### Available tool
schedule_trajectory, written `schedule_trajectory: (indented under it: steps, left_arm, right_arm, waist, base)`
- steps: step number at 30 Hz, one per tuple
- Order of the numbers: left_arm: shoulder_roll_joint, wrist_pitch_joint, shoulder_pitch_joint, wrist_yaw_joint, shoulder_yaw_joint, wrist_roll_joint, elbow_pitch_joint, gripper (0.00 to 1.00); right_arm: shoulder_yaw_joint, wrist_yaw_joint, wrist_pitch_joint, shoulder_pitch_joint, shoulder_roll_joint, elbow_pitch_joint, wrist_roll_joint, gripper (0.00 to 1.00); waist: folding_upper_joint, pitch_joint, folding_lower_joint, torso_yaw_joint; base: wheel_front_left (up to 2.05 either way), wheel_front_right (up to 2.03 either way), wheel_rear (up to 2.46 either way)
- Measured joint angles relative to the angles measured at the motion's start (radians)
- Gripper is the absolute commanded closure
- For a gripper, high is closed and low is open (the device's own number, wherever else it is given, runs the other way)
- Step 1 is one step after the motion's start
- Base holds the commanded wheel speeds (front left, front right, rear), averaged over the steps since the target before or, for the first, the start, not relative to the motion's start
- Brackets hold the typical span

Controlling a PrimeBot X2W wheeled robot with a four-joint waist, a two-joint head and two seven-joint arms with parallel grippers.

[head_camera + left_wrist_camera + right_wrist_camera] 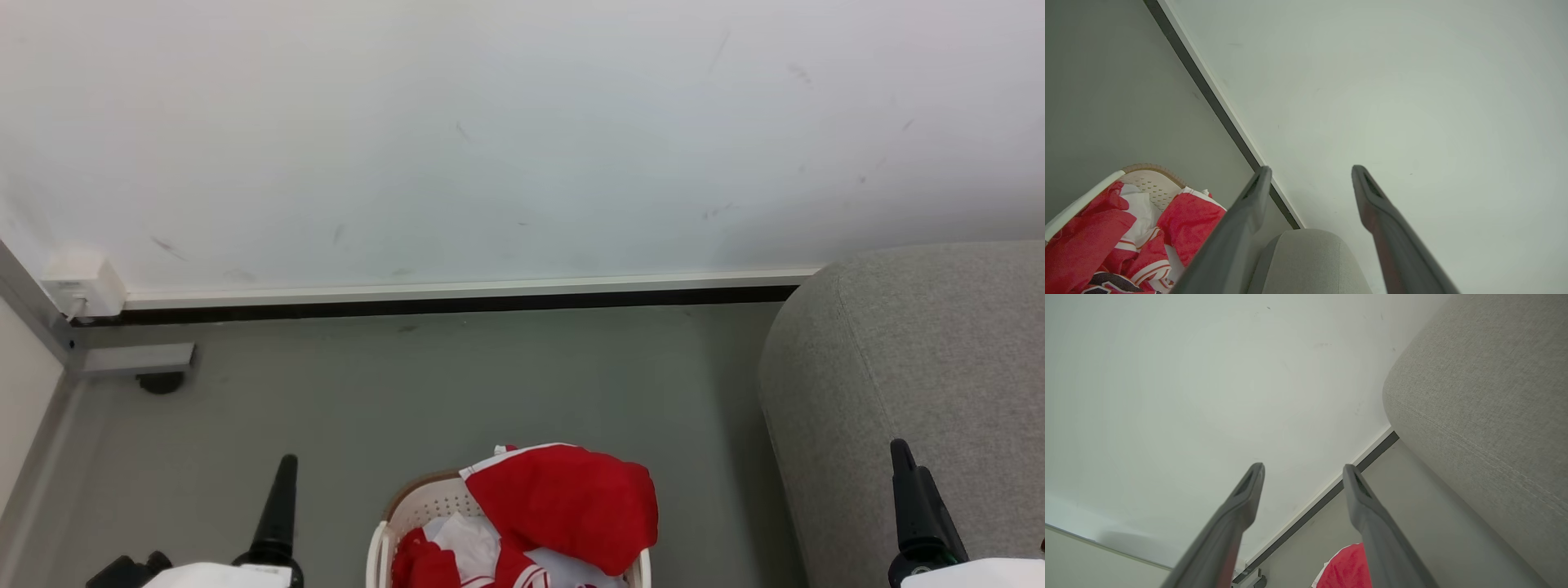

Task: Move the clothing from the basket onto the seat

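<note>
The cream basket [418,492] stands on the floor at the bottom middle of the head view, heaped with red clothing [563,500] with white trim that spills over its right rim. The grey seat [914,343] rises just right of it. In the left wrist view my left gripper [1309,170] is open and empty in the air, with the basket [1152,184], the clothing [1191,220] and the seat [1306,261] below it. My right gripper [1303,467] is open and empty too, hanging over the seat [1486,396].
A white wall with a dark baseboard [457,304] runs behind the grey floor [457,384]. A white socket box [82,282] and a grey floor bracket [139,359] sit in the far left corner. White clothing shows inside the basket.
</note>
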Motion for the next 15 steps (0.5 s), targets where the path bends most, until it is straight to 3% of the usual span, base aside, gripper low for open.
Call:
schedule_trajectory:
  steps: [15]
  left_arm:
    - [0.001, -0.053, 0.013, 0.021, -0.023, 0.247, -0.038, 0.00]
  right_arm:
    - [0.025, 0.000, -0.053, 0.017, -0.002, -0.030, -0.259, 0.00]
  waist:
    - [0.0000, 0.000, 0.0000, 0.009]
  base:
    - [0.00, 0.00, 0.00]
